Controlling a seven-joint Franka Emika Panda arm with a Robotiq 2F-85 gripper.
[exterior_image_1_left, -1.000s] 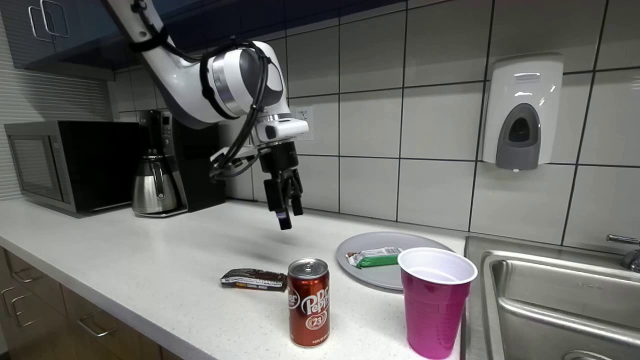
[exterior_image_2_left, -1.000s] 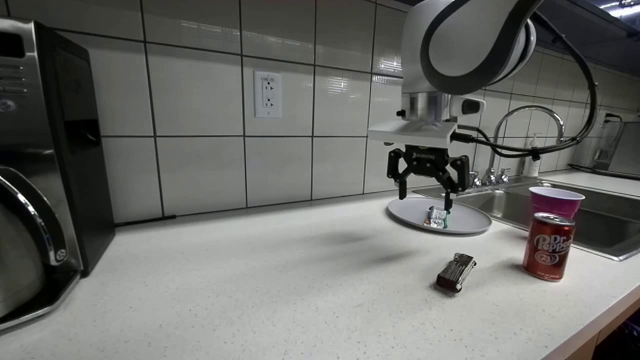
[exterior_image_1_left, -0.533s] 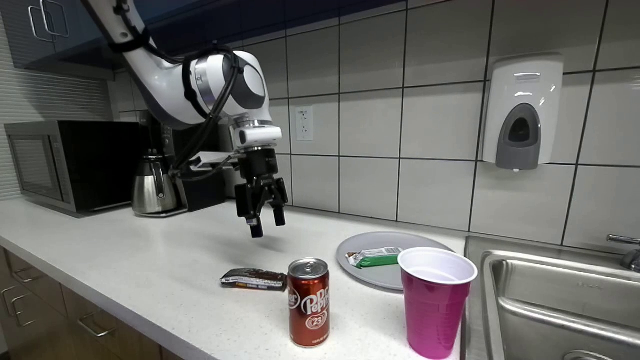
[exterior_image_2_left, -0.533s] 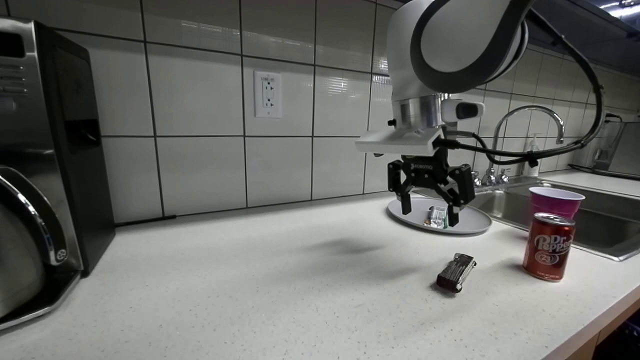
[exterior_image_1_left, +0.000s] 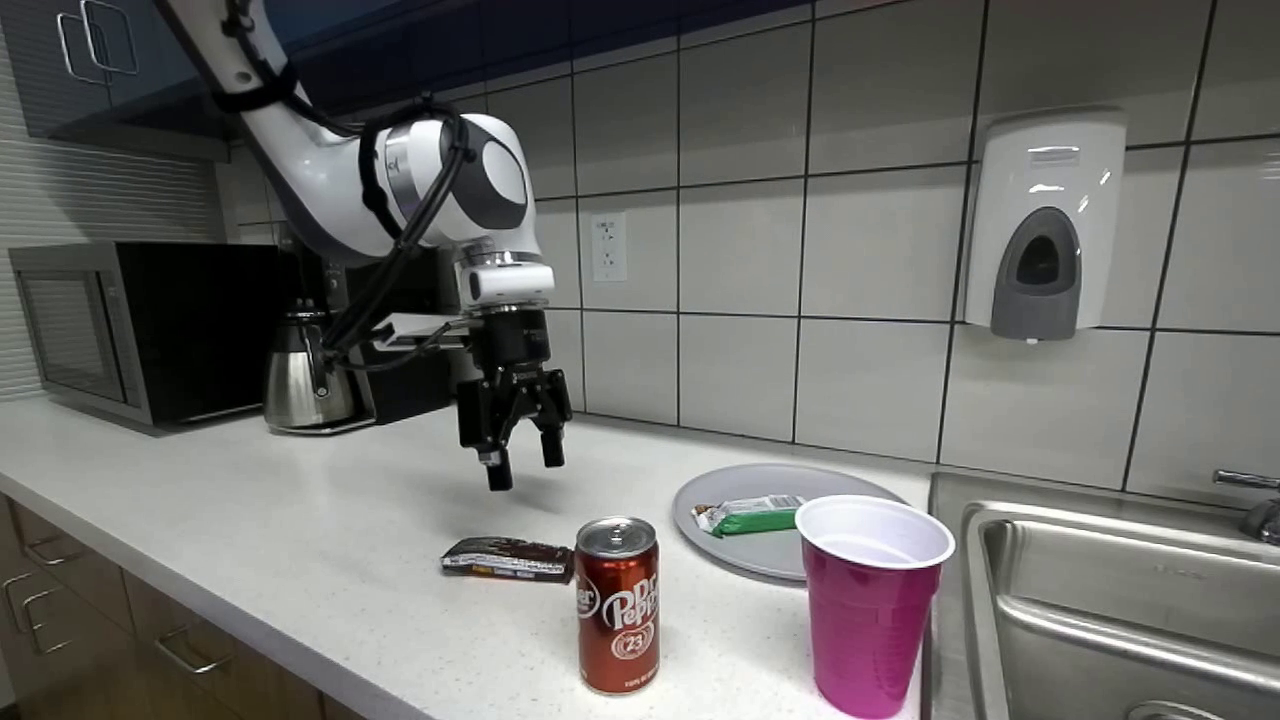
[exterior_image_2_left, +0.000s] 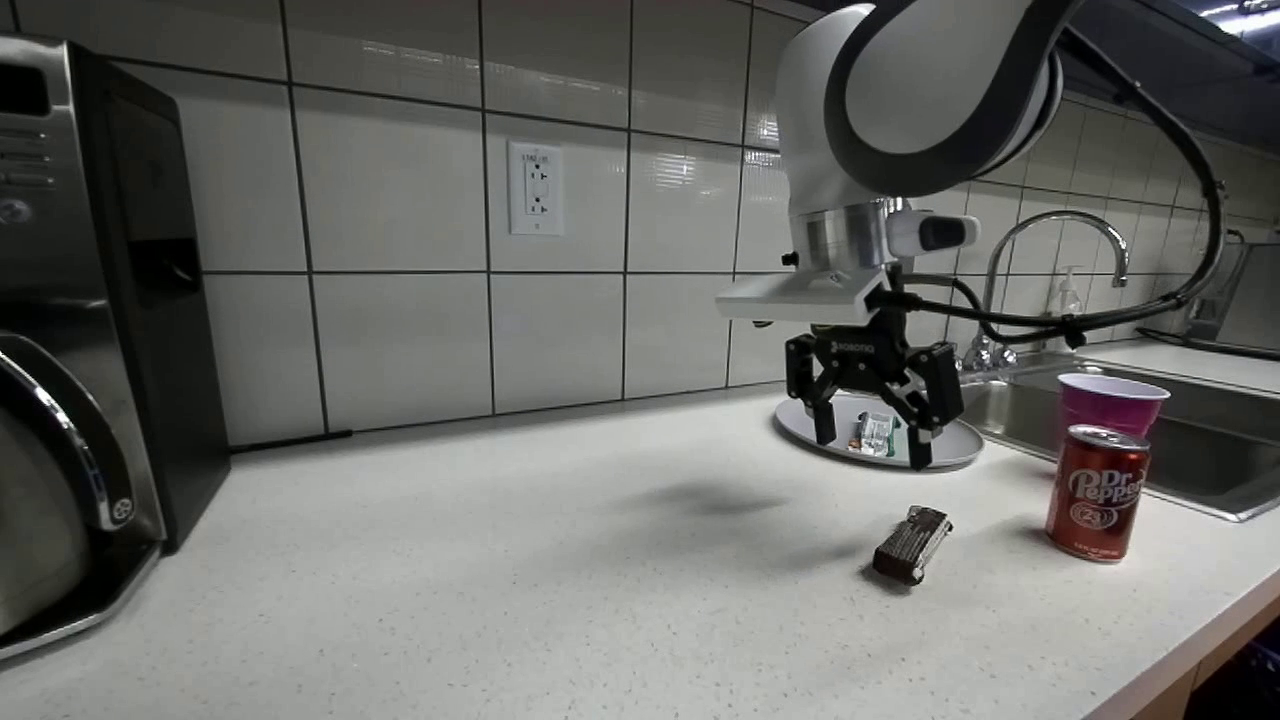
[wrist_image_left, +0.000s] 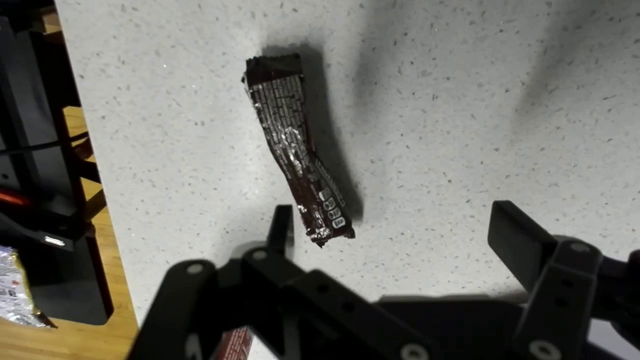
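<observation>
Gripper (exterior_image_1_left: 527, 465) hangs above the countertop (exterior_image_2_left: 480, 600), jaws spread wide — near the brown-wrapped bar (wrist_image_left: 291, 145) but apart from it. That bar lies in from the countertop's front edge and roughly in line with it, as the wrist view shows. Nearer the sink (exterior_image_1_left: 1100, 580), a red can (exterior_image_1_left: 618, 610) stands upright — and a magenta cup (exterior_image_1_left: 870, 620) just beside the sink's edge. Toward the corner by wall (exterior_image_1_left: 740, 390) and sink lies a gray plate (exterior_image_1_left: 770, 480), holding a green-and-silver packet (exterior_image_1_left: 755, 512).
</observation>
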